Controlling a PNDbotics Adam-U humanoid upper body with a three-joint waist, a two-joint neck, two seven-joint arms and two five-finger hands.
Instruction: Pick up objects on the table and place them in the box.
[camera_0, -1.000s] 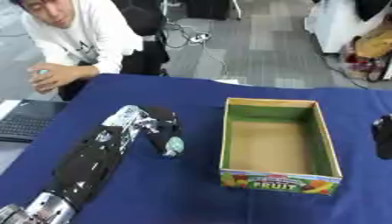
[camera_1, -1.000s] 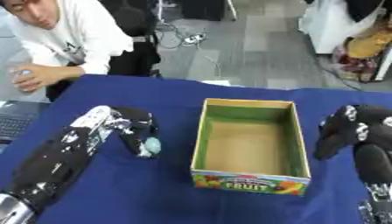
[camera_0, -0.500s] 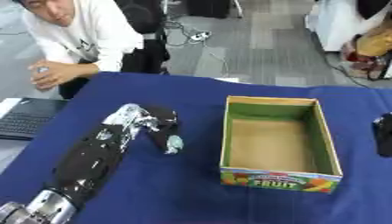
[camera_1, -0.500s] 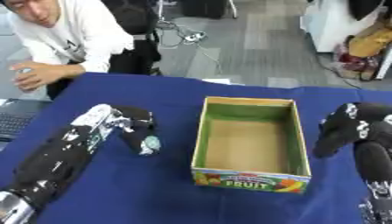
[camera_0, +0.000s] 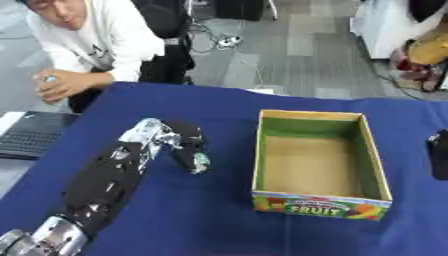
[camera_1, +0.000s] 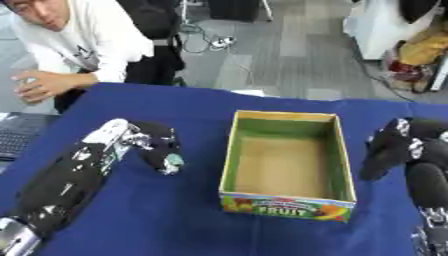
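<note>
- Our left hand (camera_0: 185, 146) is on the blue table (camera_0: 201, 210), left of the box (camera_0: 317, 161), its fingers curled down round a small pale, teal-tinged object (camera_0: 200, 162).
- We cannot make out what that object is; it sits at the fingertips, just above or on the cloth, and well clear of the box.
- The box stands upright and open, with a yellow rim, a brown floor and "FRUIT" printed on its near wall.
- Our right hand (camera_1: 395, 147) hangs just right of the box with its fingers bent downward, and we see nothing in it.
</note>
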